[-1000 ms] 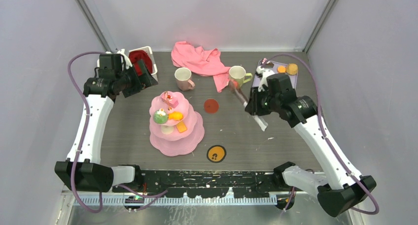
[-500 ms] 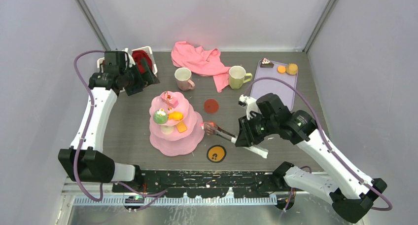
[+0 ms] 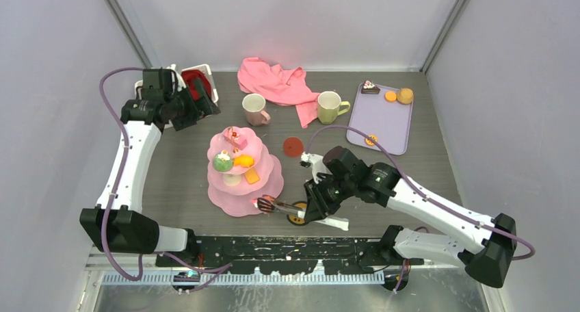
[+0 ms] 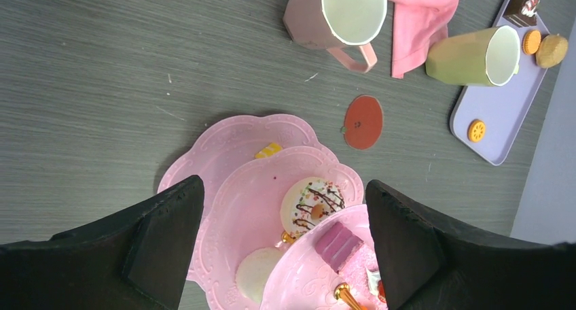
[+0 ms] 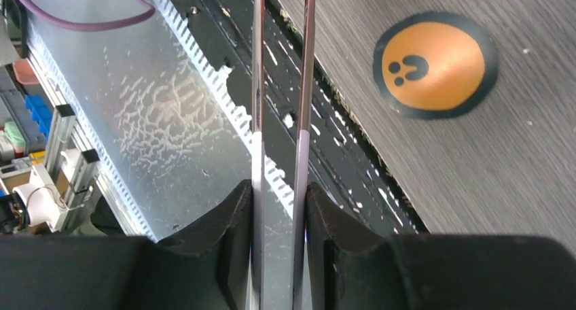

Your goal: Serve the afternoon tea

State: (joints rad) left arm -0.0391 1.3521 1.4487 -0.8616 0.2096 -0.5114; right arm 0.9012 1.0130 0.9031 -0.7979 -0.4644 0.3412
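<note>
The pink three-tier cake stand (image 3: 245,172) stands left of centre with toy pastries on its tiers, among them a green ball (image 3: 221,163) and a pink cake slice (image 3: 236,138). My right gripper (image 3: 316,204) is shut on metal tongs (image 3: 284,205), low at the front. The tongs' tip carries a small reddish piece (image 3: 263,203) at the stand's lowest front rim. In the right wrist view both tong blades (image 5: 282,85) run between my fingers. My left gripper (image 3: 198,107) hangs open and empty at the back left, looking down on the stand (image 4: 231,153). The pale pink mug (image 3: 254,109) and yellow-green mug (image 3: 330,107) stand behind.
A lilac tray (image 3: 383,124) at the back right holds a chocolate cake slice (image 3: 370,87) and orange biscuits (image 3: 405,95). A pink cloth (image 3: 277,83) lies at the back, and a white basket (image 3: 198,79) with red cloth sits beside my left gripper. A red disc (image 3: 293,147) and an orange disc (image 3: 298,213) lie on the table.
My right arm swung from the lilac tray forward and left, bringing the tongs down to the stand's front rim. The left arm barely moved.
</note>
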